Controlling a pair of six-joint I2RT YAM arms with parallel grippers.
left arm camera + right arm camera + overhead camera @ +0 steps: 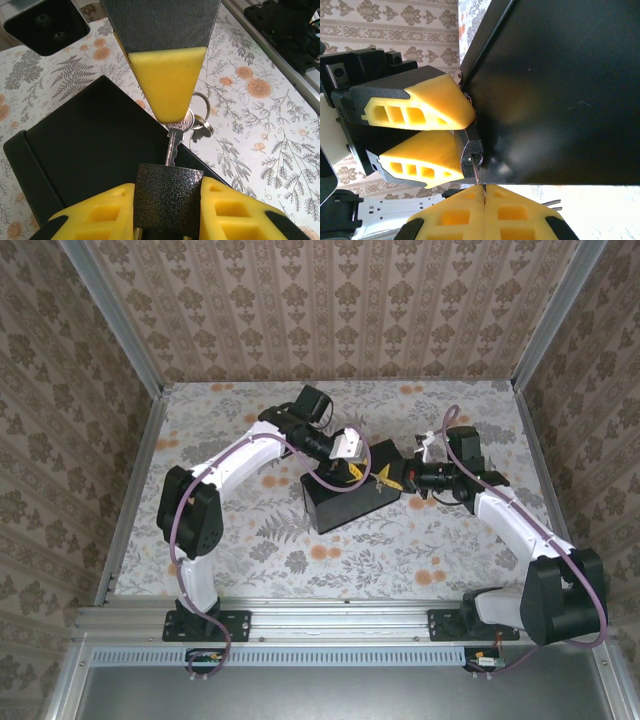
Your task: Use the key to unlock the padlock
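In the left wrist view the small dark padlock [169, 200] sits clamped between my left gripper's [169, 187] yellow fingers [100, 212]. The thin metal key [172, 146] stands with its blade in the padlock's top. Its head is pinched by my right gripper [170, 117], and a key ring [201, 108] hangs behind. In the right wrist view my right gripper [484, 192] is shut on the key [477, 174]. The key's tip sits in the keyhole of the padlock [471, 151], which my left gripper [463, 132] holds. From above, both grippers [352, 472] [392, 480] meet over the black box.
A black box [345, 505] lies on the floral table [250, 540] right under and beside the padlock, its flat side [555, 90] close to both grippers. Patterned walls enclose the table on three sides, with a metal rail [330, 618] at the near edge.
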